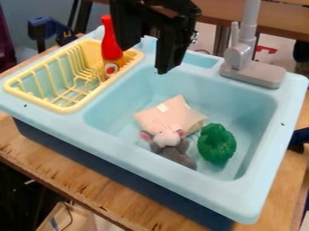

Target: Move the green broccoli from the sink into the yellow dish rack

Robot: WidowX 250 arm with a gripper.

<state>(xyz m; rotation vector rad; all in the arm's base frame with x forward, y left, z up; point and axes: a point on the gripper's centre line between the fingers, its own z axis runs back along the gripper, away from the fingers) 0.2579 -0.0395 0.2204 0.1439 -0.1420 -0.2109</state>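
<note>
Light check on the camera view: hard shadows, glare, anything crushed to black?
Camera view: light looks soft; toy sink's basin runs slightly darker than its rim, only faint shading around green toy vegetable, no harsh glare in the basin; black pincer reads almost as a silhouette; area under wooden table at lower left falls near black.

No words or numbers could be read; the label (111,69) on the red bottle (109,41) bore 1 round red-and-white mark.
</note>
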